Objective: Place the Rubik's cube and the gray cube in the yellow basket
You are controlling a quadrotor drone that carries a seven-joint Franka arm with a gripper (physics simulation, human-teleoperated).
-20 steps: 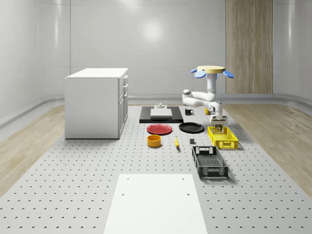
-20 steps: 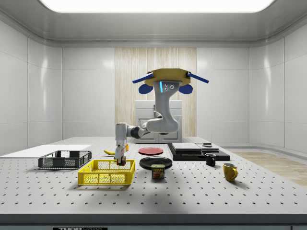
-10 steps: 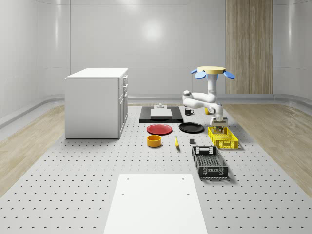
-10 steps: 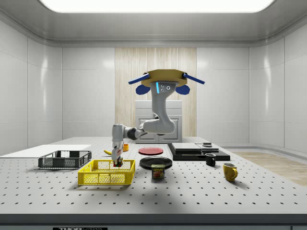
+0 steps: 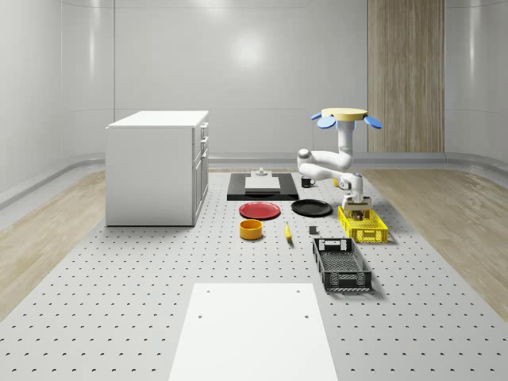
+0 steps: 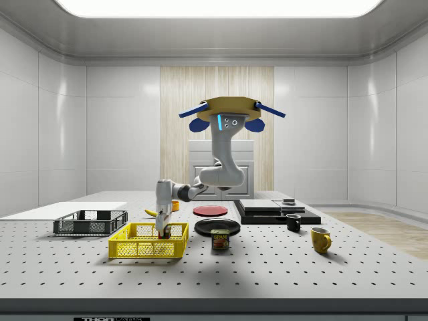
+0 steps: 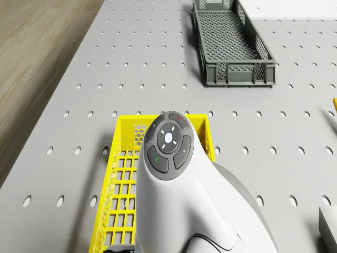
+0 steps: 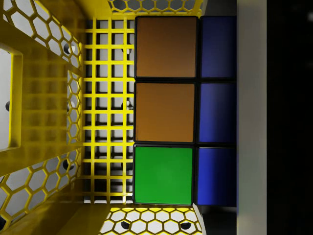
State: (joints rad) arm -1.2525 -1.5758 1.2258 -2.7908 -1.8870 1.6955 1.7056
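Note:
The drone (image 5: 344, 117) hovers above the table beyond the yellow basket (image 5: 365, 232), with its arm reaching down into it. My gripper (image 5: 358, 209) is low inside the basket (image 6: 148, 249), between its walls in the side view (image 6: 161, 231). It is shut on the Rubik's cube (image 8: 166, 112), whose brown, green and blue tiles lie against a grey finger (image 8: 249, 117), just above the basket's mesh floor (image 8: 107, 122). A small gray cube (image 5: 313, 231) rests on the table between the basket and a banana; its pale edge (image 7: 329, 226) is in the drone view.
A black crate (image 5: 341, 264) lies just nearer than the basket. A banana (image 5: 287, 232), orange bowl (image 5: 251, 229), red plate (image 5: 260, 210) and black plate (image 5: 311, 208) are on the whole-scene view's left of it. A can (image 6: 220, 239) and mugs (image 6: 320, 239) stand nearby.
The arm has lowered the gripper and the Rubik's cube from above the basket's rim down inside it. The drone drifted slightly toward the side view's left, then held still.

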